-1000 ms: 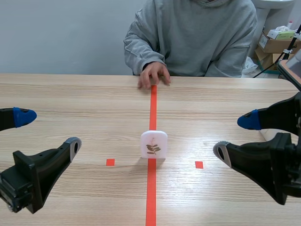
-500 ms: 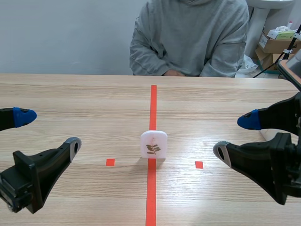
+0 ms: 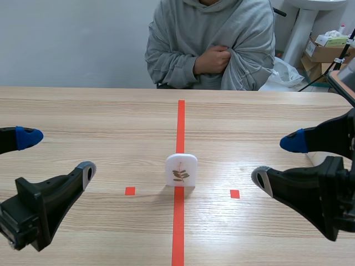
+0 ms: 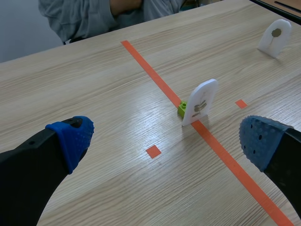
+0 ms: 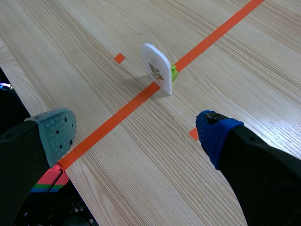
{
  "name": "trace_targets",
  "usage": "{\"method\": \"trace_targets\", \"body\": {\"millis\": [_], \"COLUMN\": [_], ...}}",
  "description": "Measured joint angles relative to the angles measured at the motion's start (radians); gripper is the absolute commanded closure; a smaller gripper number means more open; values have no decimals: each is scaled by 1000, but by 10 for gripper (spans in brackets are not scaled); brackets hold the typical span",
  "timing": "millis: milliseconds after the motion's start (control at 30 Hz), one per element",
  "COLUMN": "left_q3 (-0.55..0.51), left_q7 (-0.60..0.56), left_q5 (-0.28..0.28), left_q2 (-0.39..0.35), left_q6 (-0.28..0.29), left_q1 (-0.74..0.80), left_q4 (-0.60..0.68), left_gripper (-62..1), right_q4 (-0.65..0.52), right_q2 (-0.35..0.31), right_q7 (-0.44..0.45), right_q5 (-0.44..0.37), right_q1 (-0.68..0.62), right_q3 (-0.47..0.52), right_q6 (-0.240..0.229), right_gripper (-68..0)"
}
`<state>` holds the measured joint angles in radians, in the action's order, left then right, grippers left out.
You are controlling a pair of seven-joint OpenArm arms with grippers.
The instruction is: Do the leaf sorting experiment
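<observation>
A white rounded card with a leaf picture (image 3: 181, 169) stands upright on the red tape line at the table's middle. The left wrist view shows this leaf card (image 4: 202, 101) ahead of the fingers with a small green block (image 4: 182, 109) at its back. The right wrist view also has the leaf card (image 5: 157, 68) and the green block (image 5: 174, 71). My left gripper (image 3: 57, 154) hangs open at the left, well apart from the card. My right gripper (image 3: 277, 160) hangs open at the right, equally apart. Both hold nothing.
A person (image 3: 213, 58) sits across the table with hands held at the chest. Small red tape squares (image 3: 130, 190) (image 3: 234, 193) flank the line. A second white card with a round brown mark (image 4: 275, 36) stands far off to the right. Cardboard boxes (image 3: 327, 50) are behind the table.
The person's hand left the table near the far end of the tape line and drew back to the chest. Both arms and the leaf card stayed still.
</observation>
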<state>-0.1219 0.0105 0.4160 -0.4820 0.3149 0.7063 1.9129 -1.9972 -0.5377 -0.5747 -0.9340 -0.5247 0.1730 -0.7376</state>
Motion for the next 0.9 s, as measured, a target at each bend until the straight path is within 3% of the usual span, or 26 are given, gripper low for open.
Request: {"method": "trace_targets", "body": {"millis": [367,633,900], "left_q3": [0,10,226], "left_q7": [2,130,140], "left_q5": [0,0,-1], "left_q2": [0,-54,-153], "left_q6": [8,201,237], "left_q1": [-4,-171,-463], "left_q4": [0,-95,-315], "left_gripper": [-623,-623,-623], "right_q4": [0,0,0], "right_q2": [0,0,0], "right_q7": [0,0,0], "right_q5": [0,2,2], "right_q1": [0,0,0], "right_q3": [0,0,0], "right_q6": [0,0,0], "right_gripper": [-519,-519,-519]}}
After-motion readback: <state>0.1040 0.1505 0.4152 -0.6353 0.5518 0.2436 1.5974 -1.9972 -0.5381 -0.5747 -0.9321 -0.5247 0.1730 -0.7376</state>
